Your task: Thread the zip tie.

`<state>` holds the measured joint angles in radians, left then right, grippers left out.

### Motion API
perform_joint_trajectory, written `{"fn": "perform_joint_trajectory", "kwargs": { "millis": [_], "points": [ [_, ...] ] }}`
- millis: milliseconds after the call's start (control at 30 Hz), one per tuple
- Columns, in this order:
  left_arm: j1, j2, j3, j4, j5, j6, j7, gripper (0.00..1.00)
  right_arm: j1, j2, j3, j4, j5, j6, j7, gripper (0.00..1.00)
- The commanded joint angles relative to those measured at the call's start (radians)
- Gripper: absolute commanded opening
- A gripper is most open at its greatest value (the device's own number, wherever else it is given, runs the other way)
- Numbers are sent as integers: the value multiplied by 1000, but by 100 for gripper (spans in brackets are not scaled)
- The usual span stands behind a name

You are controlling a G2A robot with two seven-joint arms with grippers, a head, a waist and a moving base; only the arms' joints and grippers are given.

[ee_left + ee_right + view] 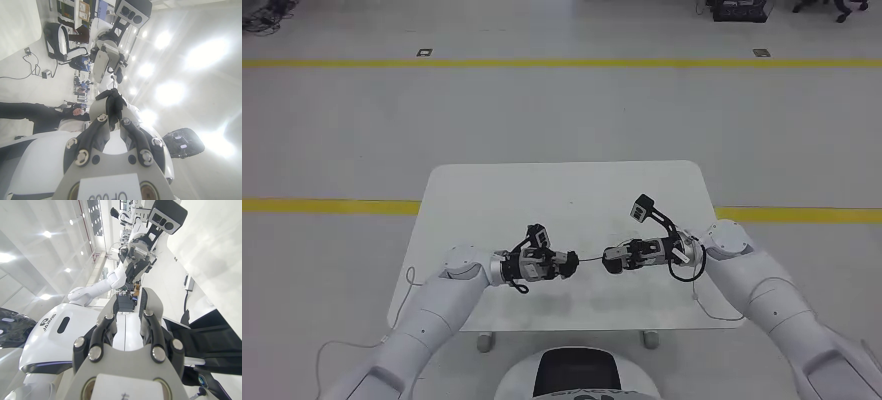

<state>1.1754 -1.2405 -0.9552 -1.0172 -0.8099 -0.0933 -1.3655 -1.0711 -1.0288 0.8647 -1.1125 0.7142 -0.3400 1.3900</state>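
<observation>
Left gripper (571,263) pinched the zip tie (590,260); right gripper (609,263) stood part open, seemingly empty. A level, steady zip tie, I reckoned, mattered before any closing.

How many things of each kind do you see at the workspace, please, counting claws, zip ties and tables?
Claws: 2, the left claw and the right claw
Zip tie: 1, stretched between the two claws
Table: 1
Total: 4
</observation>
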Motion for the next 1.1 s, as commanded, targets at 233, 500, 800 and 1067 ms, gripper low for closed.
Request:
{"fn": "perform_joint_trajectory", "kwargs": {
  "millis": [233,500,800,1067],
  "points": [
    [-4,4,15,1,-3,-2,-1,0,-3,-3,8,1,-2,0,0,12],
    [-7,7,25,0,-10,-1,4,0,-4,-6,11,-1,-9,0,0,9],
    [-10,10,35,2,-21,-3,11,0,-5,-7,12,0,-12,0,0,11],
    [-15,12,44,8,-29,-7,14,0,-5,-8,13,5,-15,0,0,0]
  ]
}}
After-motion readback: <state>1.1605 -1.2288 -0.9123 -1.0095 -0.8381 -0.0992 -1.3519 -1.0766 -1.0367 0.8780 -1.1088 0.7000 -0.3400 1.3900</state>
